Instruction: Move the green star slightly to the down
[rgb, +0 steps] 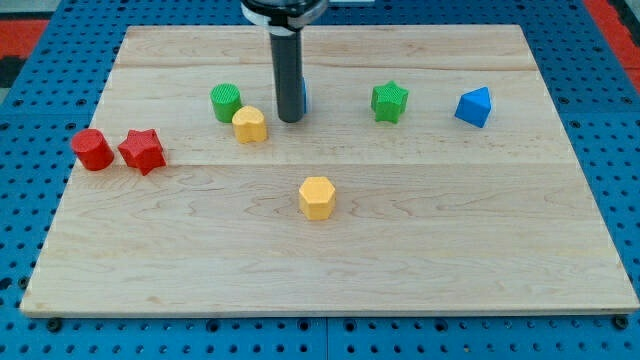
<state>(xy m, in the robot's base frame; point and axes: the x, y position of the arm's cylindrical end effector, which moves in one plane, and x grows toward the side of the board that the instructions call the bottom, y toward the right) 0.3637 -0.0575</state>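
Observation:
The green star (389, 101) lies on the wooden board (450, 240) in the upper right part. My tip (290, 120) stands well to the star's left, at about the same height in the view. A yellow block (250, 125) lies just left of my tip and a green cylinder (226, 102) lies further left. A blue block (304, 96) is mostly hidden behind the rod; only a sliver shows at its right side.
A blue block (474, 107) lies right of the green star. A red cylinder (92, 149) and a red star (142, 151) sit near the left edge. A yellow hexagon (316, 197) lies near the middle. Blue pegboard surrounds the board.

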